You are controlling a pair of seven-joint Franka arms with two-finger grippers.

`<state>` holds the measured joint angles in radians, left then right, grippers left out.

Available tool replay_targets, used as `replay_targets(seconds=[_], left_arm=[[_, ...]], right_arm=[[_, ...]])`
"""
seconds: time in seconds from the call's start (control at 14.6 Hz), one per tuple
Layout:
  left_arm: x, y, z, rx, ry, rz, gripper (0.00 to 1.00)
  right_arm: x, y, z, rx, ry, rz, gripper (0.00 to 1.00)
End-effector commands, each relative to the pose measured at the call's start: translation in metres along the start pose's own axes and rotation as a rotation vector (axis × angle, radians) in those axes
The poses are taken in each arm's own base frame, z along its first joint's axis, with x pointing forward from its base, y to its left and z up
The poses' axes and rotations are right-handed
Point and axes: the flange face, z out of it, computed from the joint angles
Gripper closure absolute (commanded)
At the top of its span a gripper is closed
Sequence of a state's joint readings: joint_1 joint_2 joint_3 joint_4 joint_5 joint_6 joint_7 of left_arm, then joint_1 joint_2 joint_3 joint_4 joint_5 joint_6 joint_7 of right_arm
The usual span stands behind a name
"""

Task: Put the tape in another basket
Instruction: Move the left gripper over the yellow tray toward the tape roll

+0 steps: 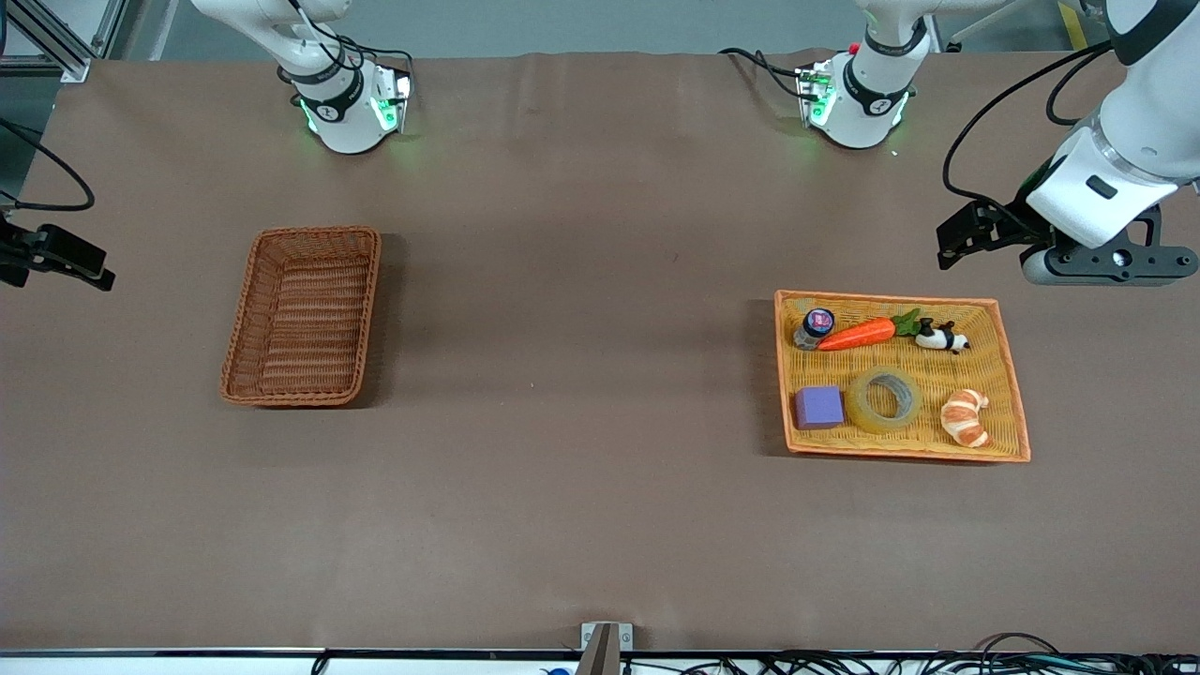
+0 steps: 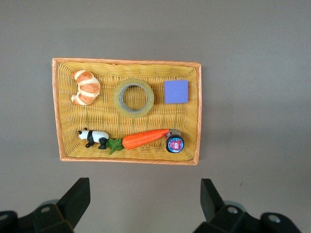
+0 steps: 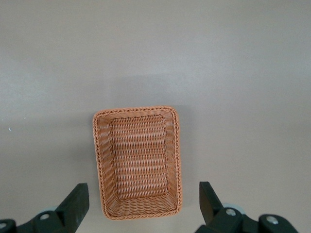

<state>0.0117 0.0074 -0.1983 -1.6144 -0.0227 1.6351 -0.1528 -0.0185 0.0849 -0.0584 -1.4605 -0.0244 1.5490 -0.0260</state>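
Simply translucent olive tape [image 1: 886,398] flat in tray [image 1: 1008,375]; both end effectors spread.

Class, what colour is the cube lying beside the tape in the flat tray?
Purple. The cube shows best in the left wrist view, beside the tape.

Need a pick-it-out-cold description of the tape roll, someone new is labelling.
Find the flat orange-yellow woven tray toward the left arm's end of the table. In its row nearer the front camera, the translucent yellowish ring-shaped tape roll lies between a purple cube and a toy croissant. It is the only ring.
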Motion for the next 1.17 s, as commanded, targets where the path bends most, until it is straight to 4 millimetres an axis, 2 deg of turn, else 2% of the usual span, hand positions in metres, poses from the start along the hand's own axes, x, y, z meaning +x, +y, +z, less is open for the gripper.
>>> replay_targets(seconds=[0.0,0.34,0.69,0.82,0.96,1.1], left_arm=[[0.000,-0.003,-0.002,0.012,0.015,0.001,0.00],[0.002,-0.010,0.002,0.014,0.001,-0.001,0.00],[0.015,-0.044,0.019,0.012,-0.024,-0.044,0.00],[0.022,-0.052,0.035,0.012,-0.052,-0.051,0.00],[0.031,-0.058,0.060,0.020,-0.094,-0.050,0.00],[0.045,-0.059,0.095,0.012,-0.121,-0.049,0.00]], right_arm=[[-0.003,0.002,-0.001,0.002,0.001,-0.006,0.00],[-0.003,0.001,-0.001,0.002,-0.004,-0.005,0.00],[-0.002,0.000,-0.003,0.000,0.009,-0.008,0.00],[-0.002,-0.002,-0.003,0.000,0.004,-0.011,0.00],[-0.003,-0.006,-0.002,0.000,-0.002,-0.018,0.00],[-0.002,-0.004,-0.003,-0.001,0.006,-0.015,0.00]])
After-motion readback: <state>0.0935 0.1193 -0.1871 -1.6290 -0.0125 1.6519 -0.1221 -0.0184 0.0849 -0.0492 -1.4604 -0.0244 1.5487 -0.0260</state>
